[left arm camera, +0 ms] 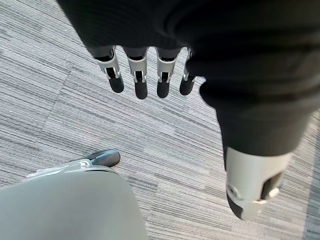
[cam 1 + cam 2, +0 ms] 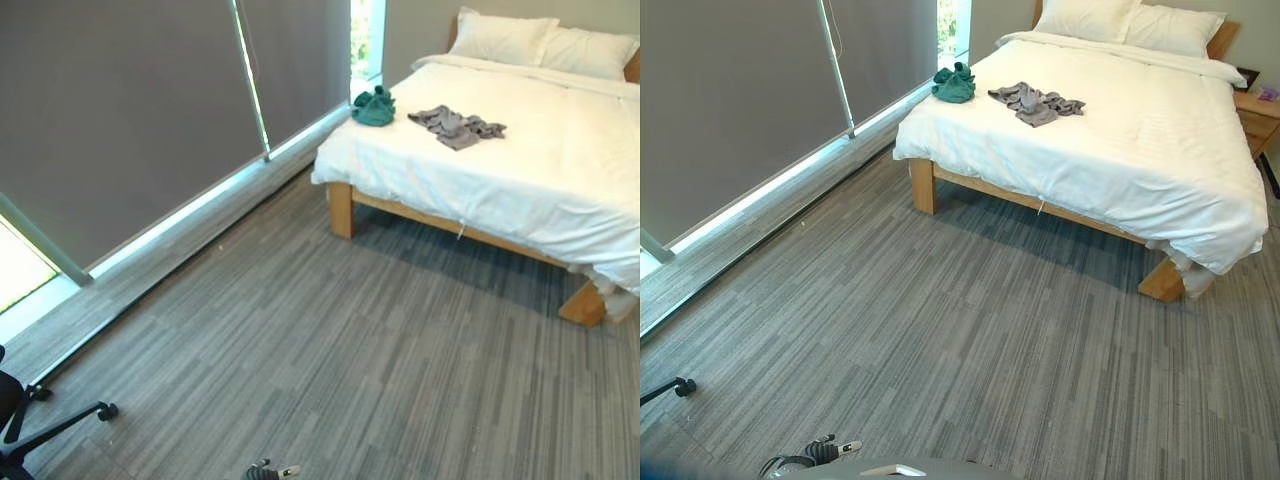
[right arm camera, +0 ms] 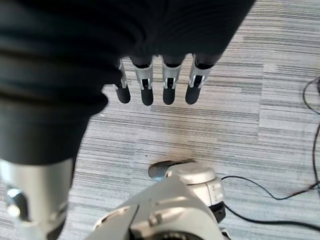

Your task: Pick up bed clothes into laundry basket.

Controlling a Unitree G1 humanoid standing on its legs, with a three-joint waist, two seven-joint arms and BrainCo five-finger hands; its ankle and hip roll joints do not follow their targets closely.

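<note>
Far left: grey roller blinds (image 2: 130,110) over a window wall, an office chair base (image 2: 30,425) near. On grey striped carpet (image 2: 350,360), farther right, a wooden bed (image 2: 1090,140) with white duvet and two pillows (image 2: 1130,22). On its left edge, a bunched teal garment (image 2: 374,106); just right, apart, a crumpled grey garment (image 2: 456,126). Left hand (image 1: 150,75) and right hand (image 3: 155,80) above carpet, fingers straight, holding nothing.
</note>
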